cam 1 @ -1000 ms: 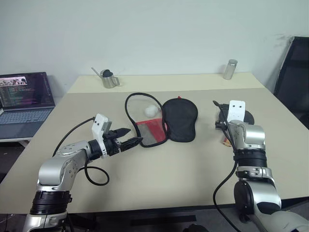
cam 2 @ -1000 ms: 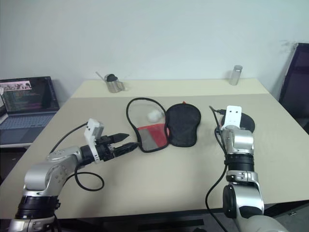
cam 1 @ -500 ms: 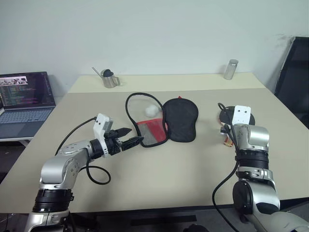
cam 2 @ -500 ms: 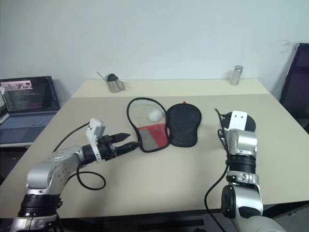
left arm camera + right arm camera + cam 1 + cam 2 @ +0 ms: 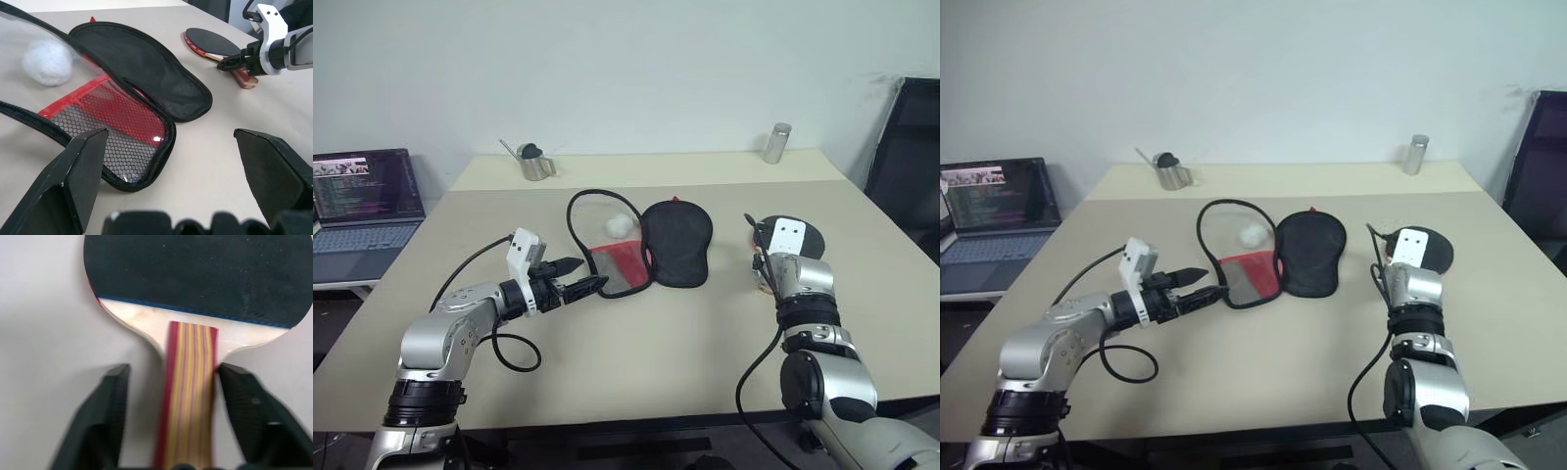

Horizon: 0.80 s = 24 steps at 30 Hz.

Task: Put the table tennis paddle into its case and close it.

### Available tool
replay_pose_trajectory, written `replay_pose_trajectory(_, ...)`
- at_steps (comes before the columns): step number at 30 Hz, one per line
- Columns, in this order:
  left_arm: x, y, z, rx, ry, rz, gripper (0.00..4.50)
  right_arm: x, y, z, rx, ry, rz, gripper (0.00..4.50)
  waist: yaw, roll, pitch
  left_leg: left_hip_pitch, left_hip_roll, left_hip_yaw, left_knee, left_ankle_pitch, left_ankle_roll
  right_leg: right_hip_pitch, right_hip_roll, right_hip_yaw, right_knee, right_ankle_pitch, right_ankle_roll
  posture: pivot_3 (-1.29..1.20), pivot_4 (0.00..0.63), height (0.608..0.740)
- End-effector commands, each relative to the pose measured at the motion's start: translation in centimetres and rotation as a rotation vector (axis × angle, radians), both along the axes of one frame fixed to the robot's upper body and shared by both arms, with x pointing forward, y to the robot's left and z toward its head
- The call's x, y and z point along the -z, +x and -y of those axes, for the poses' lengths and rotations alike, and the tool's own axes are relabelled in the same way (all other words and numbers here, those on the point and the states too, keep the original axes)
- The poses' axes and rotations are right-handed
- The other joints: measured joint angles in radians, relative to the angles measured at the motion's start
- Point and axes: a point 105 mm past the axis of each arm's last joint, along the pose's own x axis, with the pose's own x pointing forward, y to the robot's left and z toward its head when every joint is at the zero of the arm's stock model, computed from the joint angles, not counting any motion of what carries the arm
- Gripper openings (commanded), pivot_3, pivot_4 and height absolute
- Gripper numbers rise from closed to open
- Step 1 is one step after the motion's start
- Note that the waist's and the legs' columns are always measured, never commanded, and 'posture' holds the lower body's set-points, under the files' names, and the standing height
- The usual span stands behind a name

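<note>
Right wrist view: the right gripper (image 5: 188,416) straddles the red-and-yellow striped wooden handle of the table tennis paddle with a round black rubber blade (image 5: 195,279). One finger sits on each side of the handle; a sliver of gap shows on the left side, so the jaws are closing around it but I cannot tell that they pinch it yet. In the left eye view the paddle lies flat on the beige table (image 5: 636,362) at centre right of the frame. It is well apart from the soft black paddle-shaped zip case with a red band and mesh panel (image 5: 646,250), which lies spread open at the centre. A small white ball (image 5: 618,224) rests on the case's clear panel. The left gripper (image 5: 582,286), fingers spread wide, hovers just beside the case's lower left edge and holds nothing.

The handle is narrow and lies flat on the table, so a slightly off-centre squeeze could tip or skate it out. The ball in the open case could also block the blade later.

Against the frame a second ago, the right gripper has dropped lower onto the handle and its fingers have narrowed from fully spread. The left gripper and the case are unchanged.
</note>
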Motion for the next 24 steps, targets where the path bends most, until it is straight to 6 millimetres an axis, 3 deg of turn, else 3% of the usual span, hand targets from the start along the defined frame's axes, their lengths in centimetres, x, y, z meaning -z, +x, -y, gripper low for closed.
replay_pose_trajectory(1,-1.6,-0.2,-0.4,-0.011,0.014,0.066,4.5,0.1,-0.1,1.4,0.053,-0.022,-0.002,1.64,0.005,0.0,0.0,0.0,0.0,0.0,0.0,0.0,0.0,0.0,0.0,0.0,0.0,0.0,0.0,0.0,0.15,0.74)
replay_pose_trajectory(3,-1.7,-0.2,-0.5,-0.016,0.014,0.07,4.5,-0.3,0.0,1.5,0.056,-0.03,0.009,1.1,0.009,0.0,0.0,-0.001,0.0,0.0,0.0,0.0,0.0,0.0,0.0,0.0,0.0,0.0,0.0,0.0,0.15,0.74)
replay_pose_trajectory(4,-1.7,-0.2,-0.5,-0.018,0.014,0.07,4.5,-0.4,0.1,1.5,0.058,-0.033,0.014,1.05,0.011,0.0,0.0,-0.001,0.0,0.0,0.0,0.0,0.0,0.0,0.0,0.0,-0.001,0.0,0.0,0.0,0.15,0.74)
replay_pose_trajectory(8,-1.7,-0.1,-0.7,-0.024,0.012,0.071,4.5,-3.1,0.9,1.0,0.025,-0.073,0.089,1.05,0.013,0.0,0.0,-0.001,0.0,0.0,0.0,0.0,0.0,-0.001,0.0,0.0,-0.001,0.0,0.0,0.0,0.15,0.74)
replay_pose_trajectory(14,-1.8,0.0,-0.7,-0.027,0.009,0.074,4.5,-8.9,1.9,-2.4,-0.066,-0.018,0.228,1.05,0.006,0.006,0.004,-0.005,0.0,0.001,0.0,0.0,-0.001,-0.006,0.0,0.001,-0.001,0.0,0.0,0.0,0.15,0.74)
replay_pose_trajectory(17,-1.7,-0.1,-0.7,-0.028,0.01,0.073,4.5,-11.9,2.1,-5.5,-0.152,0.041,0.299,1.05,-0.007,0.006,0.004,-0.007,0.001,0.002,-0.003,0.002,-0.003,-0.01,0.0,0.002,-0.001,0.0,0.0,0.0,0.15,0.74)
replay_pose_trajectory(19,-1.6,-0.2,-0.7,-0.028,0.01,0.072,4.5,-12.8,1.9,-7.7,-0.217,0.062,0.315,1.05,-0.009,0.006,0.004,-0.01,0.002,0.003,-0.003,0.002,-0.004,-0.015,0.001,0.003,0.0,0.0,-0.001,0.0,0.15,0.74)
replay_pose_trajectory(22,-1.5,-0.3,-0.6,-0.026,0.01,0.071,4.5,-13.0,1.7,-11.2,-0.324,0.083,0.315,1.05,-0.008,0.006,0.004,-0.017,0.002,0.002,-0.003,0.002,-0.004,-0.021,0.001,0.002,0.0,0.0,-0.001,0.0,0.15,0.74)
replay_pose_trajectory(24,-1.5,-0.4,-0.4,-0.023,0.009,0.072,4.5,-11.9,1.5,-13.7,-0.389,0.091,0.288,1.05,-0.008,0.006,0.004,-0.018,0.002,0.002,-0.002,0.002,-0.004,-0.022,0.0,0.002,-0.001,0.0,-0.001,0.0,0.15,0.74)
